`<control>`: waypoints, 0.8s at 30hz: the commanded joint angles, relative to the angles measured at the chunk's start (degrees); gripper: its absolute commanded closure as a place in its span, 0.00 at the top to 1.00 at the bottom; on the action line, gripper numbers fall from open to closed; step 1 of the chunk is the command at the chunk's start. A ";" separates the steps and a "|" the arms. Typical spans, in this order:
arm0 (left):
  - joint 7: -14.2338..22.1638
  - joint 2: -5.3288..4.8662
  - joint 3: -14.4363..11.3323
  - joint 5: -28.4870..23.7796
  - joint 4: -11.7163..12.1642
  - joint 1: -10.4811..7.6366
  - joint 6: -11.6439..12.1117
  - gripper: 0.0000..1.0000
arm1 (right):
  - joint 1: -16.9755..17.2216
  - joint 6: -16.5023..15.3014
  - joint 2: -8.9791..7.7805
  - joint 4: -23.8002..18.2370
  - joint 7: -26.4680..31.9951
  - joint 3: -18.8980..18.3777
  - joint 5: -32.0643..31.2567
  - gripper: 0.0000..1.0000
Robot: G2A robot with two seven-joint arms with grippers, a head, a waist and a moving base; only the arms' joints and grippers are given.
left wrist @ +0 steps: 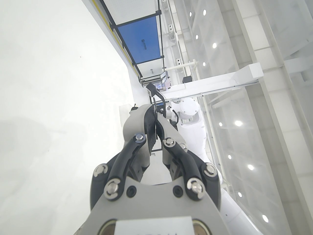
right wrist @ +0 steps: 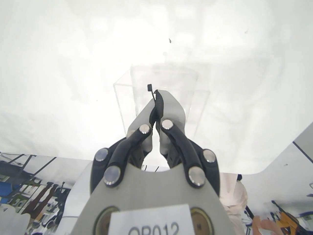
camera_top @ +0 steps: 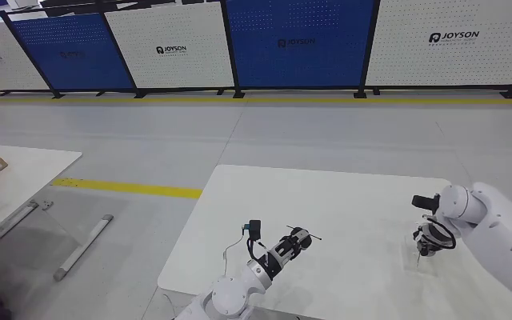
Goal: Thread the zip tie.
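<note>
My left gripper (camera_top: pixel 300 237) hovers over the near part of the white table (camera_top: pixel 336 192), shut on a thin black zip tie (camera_top: pixel 314 236) that sticks out crosswise on both sides of its fingers. In the left wrist view the gripper (left wrist: pixel 154 107) has its pads pressed together. At the table's right side my right gripper (camera_top: pixel 422 250) is shut on a second black zip tie (camera_top: pixel 418 258) that hangs below it. In the right wrist view its square head (right wrist: pixel 149 88) pokes out past the tip of that gripper (right wrist: pixel 156 96).
A clear plastic box (right wrist: pixel 122 103) stands on the table directly beneath the right gripper. The table's left edge and near edge lie close to the left arm. Another white table (camera_top: pixel 32 168) stands apart at far left. Blue and white panels line the far side of the room.
</note>
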State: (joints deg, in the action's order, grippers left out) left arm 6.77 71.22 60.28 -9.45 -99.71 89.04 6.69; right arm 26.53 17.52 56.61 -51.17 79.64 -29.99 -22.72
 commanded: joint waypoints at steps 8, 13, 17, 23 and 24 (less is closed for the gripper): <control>0.00 0.00 0.00 0.00 0.00 0.00 0.00 0.00 | 8.14 1.96 -7.08 -16.79 -4.93 -11.57 -1.34 0.00; 0.00 0.00 0.00 0.00 0.00 0.00 0.00 0.00 | 16.65 1.88 -10.82 -28.58 -8.08 -19.33 -2.88 0.00; 0.00 0.00 0.00 0.00 0.00 0.00 0.00 0.00 | 16.65 1.88 -10.82 -28.58 -8.08 -19.33 -2.88 0.00; 0.00 0.00 0.00 0.00 0.00 0.00 0.00 0.00 | 16.65 1.88 -10.82 -28.58 -8.08 -19.33 -2.88 0.00; 0.00 0.00 0.00 0.00 0.00 0.00 0.00 0.00 | 16.65 1.88 -10.82 -28.58 -8.08 -19.33 -2.88 0.00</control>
State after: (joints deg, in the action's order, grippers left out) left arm 6.77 71.22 60.28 -9.45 -99.71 89.04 6.69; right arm 43.18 19.40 45.80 -79.76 71.56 -49.32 -25.60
